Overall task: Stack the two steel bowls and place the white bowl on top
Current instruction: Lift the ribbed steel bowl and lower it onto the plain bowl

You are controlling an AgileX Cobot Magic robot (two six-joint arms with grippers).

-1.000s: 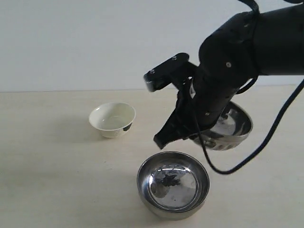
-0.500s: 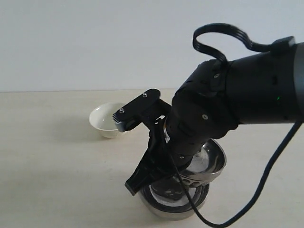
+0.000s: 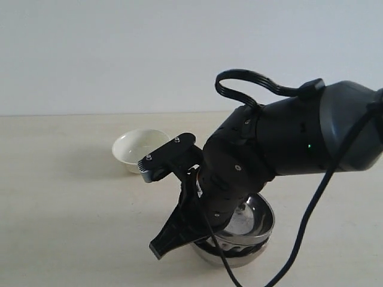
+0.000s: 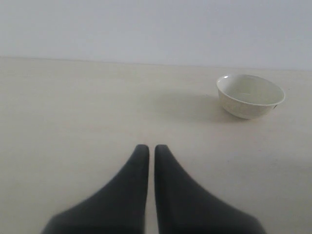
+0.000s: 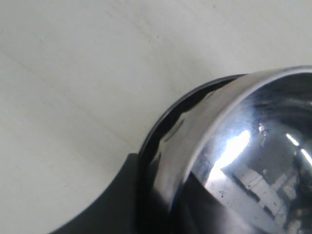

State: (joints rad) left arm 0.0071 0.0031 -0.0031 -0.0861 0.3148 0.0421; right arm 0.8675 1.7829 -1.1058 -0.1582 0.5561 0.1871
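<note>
Swung down and across within the last second with the right arm (image 3: 281,149), from up at the right to low over the near middle of the table (image 3: 72,209). Brought the held bowl (image 3: 256,214) along: a second ago hanging clear and off to the right of the lower bowl (image 3: 230,258), now resting into its mouth. Sits tilted, rim higher on the right of the exterior view; cannot tell whether fully nested or only lodged on the rim. Reads as the first stacking step nearly done, with release and a check for level seating probably next.

Left the white bowl (image 3: 136,148) where it was, upright on the table, behind and to the left of the stack and well apart from it. Partly screened by the wrist camera mount in the exterior view. Not yet touched, so the final placement is all to come.

Right gripper (image 3: 179,230): clamped on the held bowl's rim at its left side, one dark finger down the outside of the wall and reaching past both bowls toward the table, the other hidden inside. Confirmed in the right wrist view, dark finger hugging the shiny wall (image 5: 234,156).

Left gripper (image 4: 147,156): fingers drawn together to a thin slit, nothing between them, held well above bare table. White bowl (image 4: 250,95) ahead of it and off to one side, well apart.
</note>
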